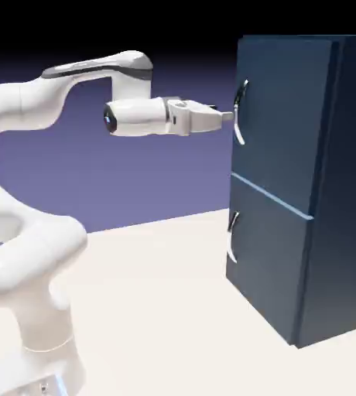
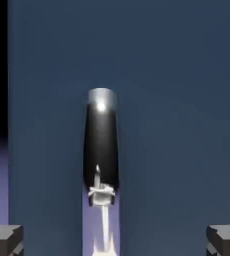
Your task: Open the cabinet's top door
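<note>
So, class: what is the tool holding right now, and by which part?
Nothing. The tool is open, its fingertips wide apart either side of the top door's handle.

The cabinet (image 1: 320, 193) is a tall navy-blue box standing upright on the table's right part. Its top door (image 1: 278, 116), a flat panel, sits shut and flush, a curved silver handle (image 1: 241, 112) at its left edge.

Exterior view cuts off the cabinet (image 1: 320, 186) on the right, and the arm's base runs out the bottom left. Can't tell there if the gripper (image 1: 229, 117) touches the top door's handle (image 1: 241, 113). Hand view: the handle's lower end runs off the bottom between the fingertips (image 2: 4, 239), themselves clipped.
</note>
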Robot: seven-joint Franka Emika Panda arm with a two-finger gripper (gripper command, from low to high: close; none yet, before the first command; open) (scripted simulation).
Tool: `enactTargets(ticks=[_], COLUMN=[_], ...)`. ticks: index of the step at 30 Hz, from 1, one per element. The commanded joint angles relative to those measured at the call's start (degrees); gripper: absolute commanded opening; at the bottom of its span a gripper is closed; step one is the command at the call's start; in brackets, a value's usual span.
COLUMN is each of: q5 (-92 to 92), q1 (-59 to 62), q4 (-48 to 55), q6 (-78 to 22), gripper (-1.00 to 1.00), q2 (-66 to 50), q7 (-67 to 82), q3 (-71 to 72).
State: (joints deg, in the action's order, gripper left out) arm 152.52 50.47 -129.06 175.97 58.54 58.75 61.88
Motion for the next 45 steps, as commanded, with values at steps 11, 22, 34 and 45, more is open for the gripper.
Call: enactTargets(ticks=[11,22,34,45], q5=[-1.8,-17.4,-42.9,-66.4], q1=[1.9,-20.1,-30.3,-30.2], q4=[-0.6,-19.5,-32.3,-32.1], q6=[-8.3,-25.4,-46.8,-68.9], gripper=[-1.0,-1.0,-1.0,-1.0], q2=[-3.0,-0.4,6.5,3.7], q7=[1.0,-0.5,-4.8,-4.2], q3=[-0.7,-21.6,-46.6,-69.4])
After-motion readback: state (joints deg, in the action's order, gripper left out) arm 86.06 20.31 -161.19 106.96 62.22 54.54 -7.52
